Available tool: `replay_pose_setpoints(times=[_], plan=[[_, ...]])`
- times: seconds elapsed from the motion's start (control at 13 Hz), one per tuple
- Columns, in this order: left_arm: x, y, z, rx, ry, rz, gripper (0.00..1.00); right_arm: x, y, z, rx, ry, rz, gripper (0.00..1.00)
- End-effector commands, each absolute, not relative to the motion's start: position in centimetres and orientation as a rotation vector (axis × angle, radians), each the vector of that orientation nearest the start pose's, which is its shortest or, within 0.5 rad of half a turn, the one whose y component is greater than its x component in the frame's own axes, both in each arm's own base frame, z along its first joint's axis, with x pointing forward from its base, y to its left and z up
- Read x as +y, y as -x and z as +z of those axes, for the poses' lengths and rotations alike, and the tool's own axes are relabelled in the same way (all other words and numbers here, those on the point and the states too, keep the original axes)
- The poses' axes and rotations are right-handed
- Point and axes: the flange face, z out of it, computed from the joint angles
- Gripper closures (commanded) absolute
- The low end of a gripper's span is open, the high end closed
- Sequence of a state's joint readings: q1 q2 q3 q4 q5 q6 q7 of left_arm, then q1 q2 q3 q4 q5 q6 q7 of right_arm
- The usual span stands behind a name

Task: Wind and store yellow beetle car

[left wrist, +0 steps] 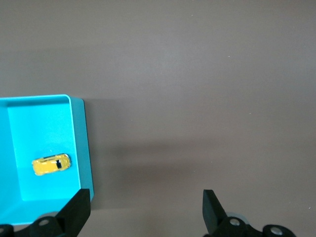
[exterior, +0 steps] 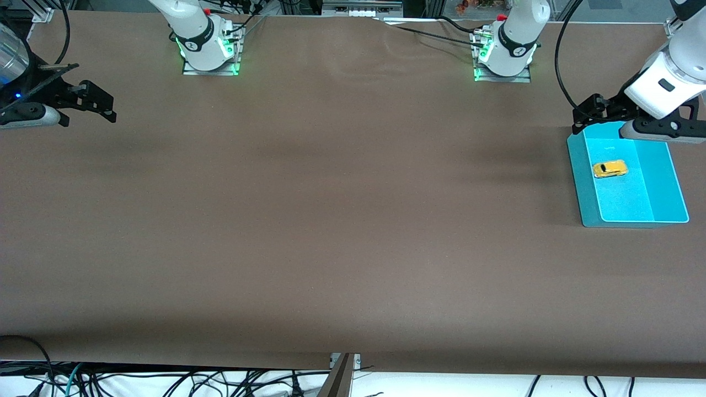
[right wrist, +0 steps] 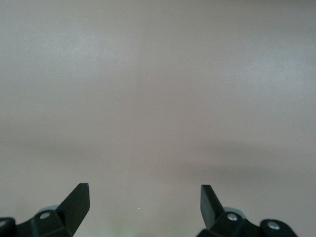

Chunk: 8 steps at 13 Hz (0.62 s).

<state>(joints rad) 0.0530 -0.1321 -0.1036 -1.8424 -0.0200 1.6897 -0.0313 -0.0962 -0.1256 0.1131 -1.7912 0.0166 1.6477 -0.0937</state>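
Note:
The yellow beetle car (exterior: 609,169) lies on its wheels inside a shallow teal tray (exterior: 579,176) at the left arm's end of the table. My left gripper (exterior: 586,114) hangs open and empty over bare table beside the tray. In the left wrist view the car (left wrist: 51,165) sits on the tray's floor, off to one side of the gripper (left wrist: 145,197), with the tray's rim (left wrist: 81,143) beside one fingertip. My right gripper (exterior: 105,105) waits open and empty over bare table at the right arm's end; its wrist view shows the gripper (right wrist: 144,190) above plain cloth.
A brown cloth (exterior: 342,220) covers the whole table. The two arm bases (exterior: 209,49) (exterior: 503,55) stand along the edge farthest from the front camera. Cables hang below the nearest table edge.

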Motion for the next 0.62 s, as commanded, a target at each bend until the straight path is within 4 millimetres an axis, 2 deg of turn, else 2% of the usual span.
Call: replay_pose_setpoints(times=[0.0, 0.15, 0.39, 0.54], plan=[[-2.9, -52.2, 57.6, -0.064, 3.200, 0.015, 0.00, 1.5, -51.7, 60.1, -0.152, 3.127, 0.037, 0.01], [-2.5, -53.3, 57.7, -0.070, 3.205, 0.013, 0.00, 1.6, -51.7, 60.1, -0.155, 3.127, 0.034, 0.01], [-1.9, -53.8, 57.3, -0.081, 3.200, 0.032, 0.00, 1.6, -51.7, 60.1, -0.155, 3.127, 0.037, 0.01], [-2.1, -55.7, 57.7, -0.076, 3.196, 0.119, 0.00, 1.6, -51.7, 60.1, -0.155, 3.127, 0.037, 0.01]])
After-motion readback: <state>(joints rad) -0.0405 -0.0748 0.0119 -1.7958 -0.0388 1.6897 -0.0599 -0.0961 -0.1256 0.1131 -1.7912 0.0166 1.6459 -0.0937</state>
